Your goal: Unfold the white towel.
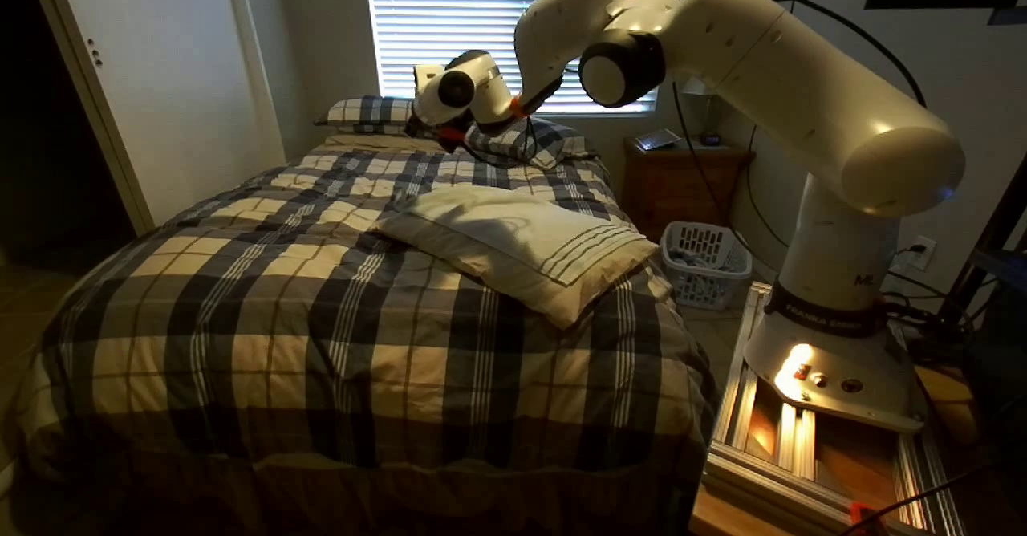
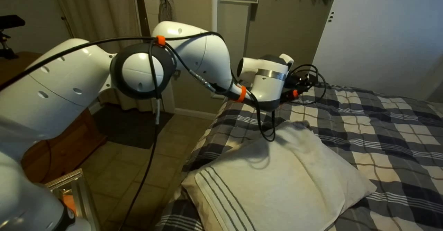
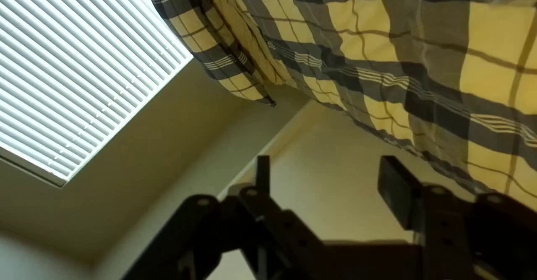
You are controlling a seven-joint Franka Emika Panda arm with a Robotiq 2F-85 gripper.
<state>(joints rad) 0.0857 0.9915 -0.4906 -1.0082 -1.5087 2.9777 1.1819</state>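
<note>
Some room parts the gaping, empty claw [image 3: 325,183] from edges of the white towel [image 1: 533,231].

In an exterior view, the towel [image 1: 497,231] lies on the bed [image 1: 241,303], toward the right side. Pillows [image 1: 361,112] lie behind the towel, in front of the window [image 1: 449,22]. Right of the bed, a basket [image 1: 704,294] (cloth [image 1: 702,260] sits in it) stands in front of a nightstand [image 1: 670,187].

Home bedroom. In exterior view: bed [image 1: 401,484] with plaid bedspread [image 1: 241,295]; plaid pillows [image 1: 367,111] lie along far edge, blinds-covered window [image 1: 449,22] behind; wooden nightstand [image 1: 670,191] near far right corner, basket [image 1: 700,292] beside right edge.
</note>
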